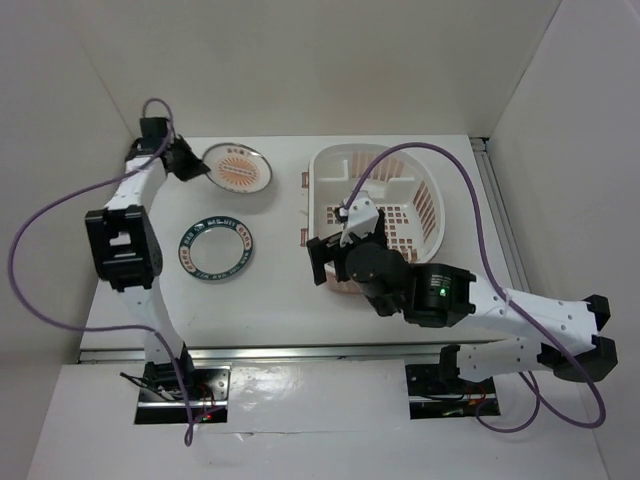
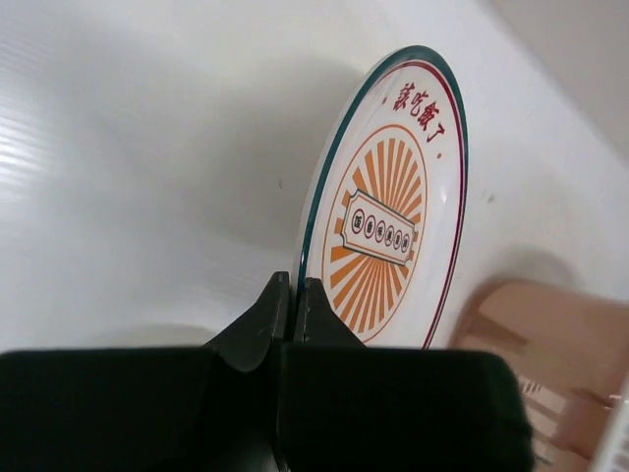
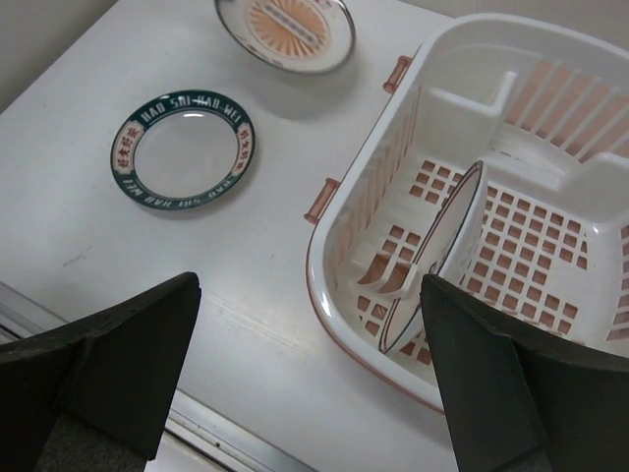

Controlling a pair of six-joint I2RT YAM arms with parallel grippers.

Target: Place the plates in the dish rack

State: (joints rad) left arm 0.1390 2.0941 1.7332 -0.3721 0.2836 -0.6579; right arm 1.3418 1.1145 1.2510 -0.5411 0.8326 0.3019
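My left gripper (image 2: 293,285) is shut on the rim of the orange sunburst plate (image 2: 393,197) and holds it tilted, with a shadow under it, at the back left (image 1: 238,167). The teal lettered plate (image 1: 215,248) lies flat on the table, also in the right wrist view (image 3: 182,147). The dish rack (image 1: 425,185) stands at the back right. A white plate (image 3: 442,246) stands on edge inside the rack (image 3: 339,265); its motifs are hidden. My right gripper (image 3: 310,283) is open and empty above the rack's near left rim (image 1: 330,262).
White walls close in the table on the left, back and right. A metal rail (image 1: 300,352) runs along the near edge. Purple cables (image 1: 470,200) loop over both arms, one across the rack.
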